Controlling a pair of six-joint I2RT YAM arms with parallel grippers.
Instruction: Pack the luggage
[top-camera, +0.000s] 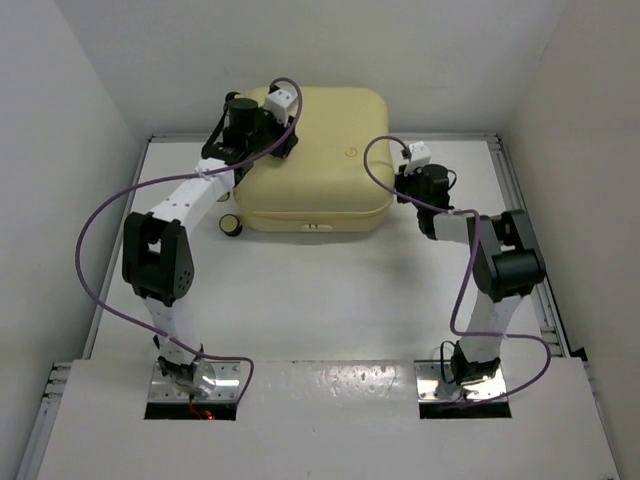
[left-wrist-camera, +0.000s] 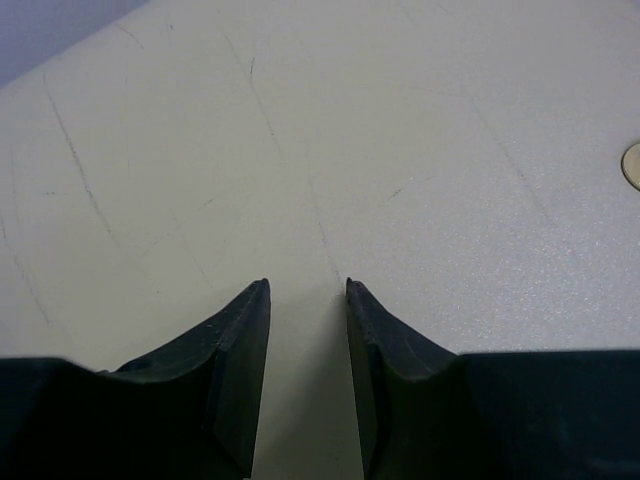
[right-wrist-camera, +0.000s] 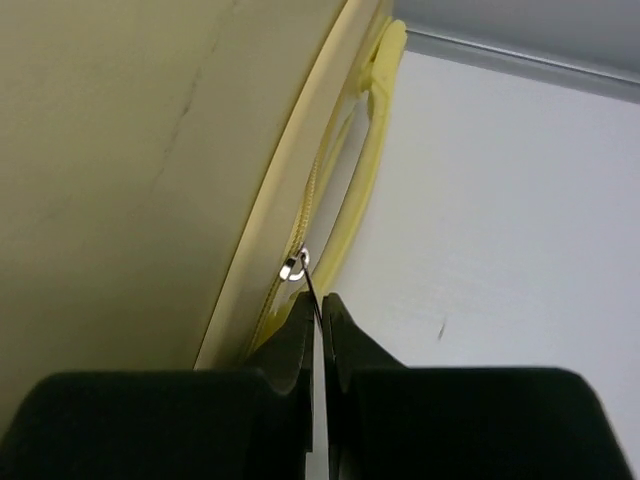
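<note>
Seemingly zipping the luggage shut, the right pincer pinches the zipper pull — left pincer, parted, steadies it.

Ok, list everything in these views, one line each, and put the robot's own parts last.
suitcase: one, pale cream-yellow, closed, far middle of the table
wheels: two showing, black, at the suitcase's near left corner
side handle: one, yellow, on the suitcase's right side
zipper pull: one, dark with a metal ring, on the right side seam
table: one, white, under everything
cables: two, purple, one looping along each arm
left claw: one, black, open, over the suitcase lid near its far left corner
right claw: one, black, shut on the zipper pull
</note>
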